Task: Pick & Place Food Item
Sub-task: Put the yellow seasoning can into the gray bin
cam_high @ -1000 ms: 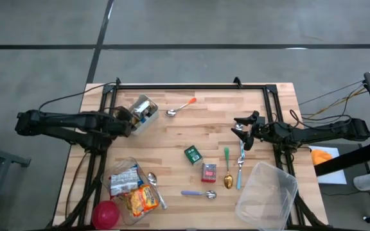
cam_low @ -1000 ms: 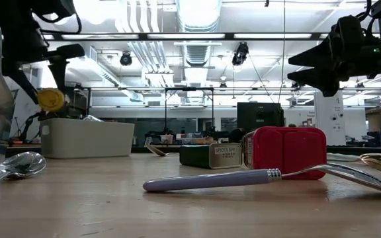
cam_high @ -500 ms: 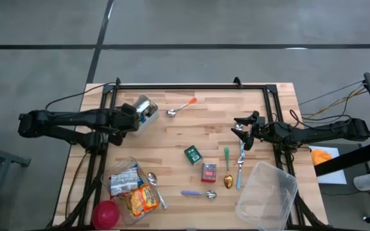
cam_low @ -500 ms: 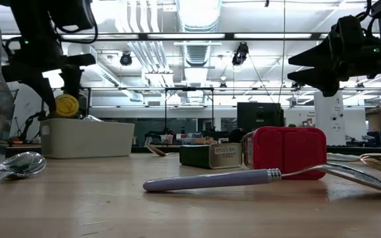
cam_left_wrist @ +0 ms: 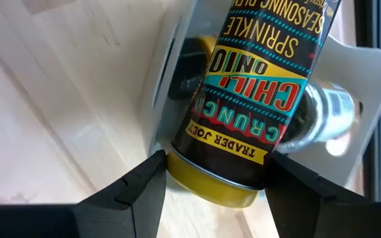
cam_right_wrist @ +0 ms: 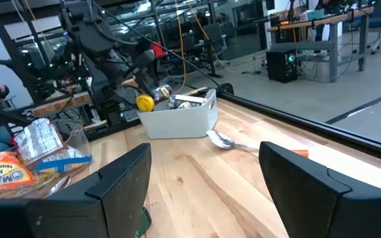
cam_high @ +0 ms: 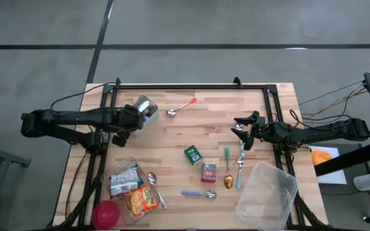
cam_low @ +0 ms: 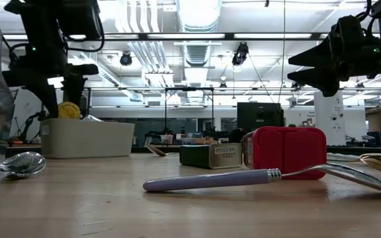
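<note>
**Seasoning jar held at the white bin**

We count four spoons and a fork on the table (cam_high: pixel 172 138): an orange-handled spoon (cam_high: pixel 181 107) near the far edge, a green-handled spoon (cam_high: pixel 227 158), a gold spoon (cam_high: pixel 228 181) and a light blue fork (cam_high: pixel 239 171) close together on the right, and a lilac-handled spoon (cam_high: pixel 199 193) toward the near edge. We count two small tins, a green tin (cam_high: pixel 193 154) and a red tin (cam_high: pixel 209 172), lying near each other at the centre. There is one white bin (cam_high: pixel 144 110), one empty clear container (cam_high: pixel 267 196) at the near right corner, and one clear tub (cam_high: pixel 131 186) of packaged snacks at the near left, with a red ball (cam_high: pixel 106 213) just beside it.

The seasoning jar (cam_left_wrist: pixel 256 99) sits between the two fingers of the left gripper (cam_left_wrist: pixel 211 188), which are closed onto its yellow lid end. The jar tilts down into the white bin, where a second jar lies beneath it.

The right gripper (cam_high: pixel 241 128) hovers above the table on the right with its fingers spread wide and nothing between them.

From above, the arm covers most of the jar, and the bin's other contents are hard to make out. The clear tub is cut off in the low view.
</note>
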You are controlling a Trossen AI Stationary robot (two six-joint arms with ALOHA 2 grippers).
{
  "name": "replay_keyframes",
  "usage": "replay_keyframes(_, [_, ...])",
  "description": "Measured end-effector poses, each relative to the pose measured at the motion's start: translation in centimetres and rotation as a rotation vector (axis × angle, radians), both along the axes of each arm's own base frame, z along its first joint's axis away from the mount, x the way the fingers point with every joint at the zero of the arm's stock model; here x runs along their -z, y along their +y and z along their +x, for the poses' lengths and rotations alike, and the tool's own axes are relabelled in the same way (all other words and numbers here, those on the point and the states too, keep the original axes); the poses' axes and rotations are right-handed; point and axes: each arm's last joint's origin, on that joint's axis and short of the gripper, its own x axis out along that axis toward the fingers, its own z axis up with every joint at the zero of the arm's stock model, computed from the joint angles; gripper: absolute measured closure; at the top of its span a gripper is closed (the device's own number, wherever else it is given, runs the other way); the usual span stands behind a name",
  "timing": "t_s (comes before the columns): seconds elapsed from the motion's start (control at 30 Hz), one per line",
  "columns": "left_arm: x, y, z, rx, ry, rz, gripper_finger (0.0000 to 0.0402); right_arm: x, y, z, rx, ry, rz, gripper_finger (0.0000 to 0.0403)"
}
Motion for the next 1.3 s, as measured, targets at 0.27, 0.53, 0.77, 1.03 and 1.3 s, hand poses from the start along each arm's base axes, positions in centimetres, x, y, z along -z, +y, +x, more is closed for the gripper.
replay_keyframes(0.27, [0.8, 0.6, 1.0, -0.018, 0.011, 0.0, 0.0187, 0.0, 0.0, 0.0, 0.0, 0.0, 0.0, 0.0126])
replay_keyframes(0.53, [1.0, 0.6, 1.2, -0.016, 0.014, -0.018, 0.0187, 0.0, 0.0, 0.0, 0.0, 0.0, 0.0, 0.0126])
replay_keyframes(0.77, [1.0, 0.6, 1.2, -0.013, 0.01, -0.034, 0.0152, 0.0, 0.0, 0.0, 0.0, 0.0, 0.0, 0.0126])
replay_keyframes(1.03, [1.0, 0.6, 1.2, -0.012, 0.011, -0.032, 0.0086, 0.0, 0.0, 0.0, 0.0, 0.0, 0.0, 0.0126])
replay_keyframes(1.3, [0.5, 0.5, 0.9, 0.037, 0.022, -0.016, 0.0081, 0.0, 0.0, 0.0, 0.0, 0.0, 0.0, 0.0126])
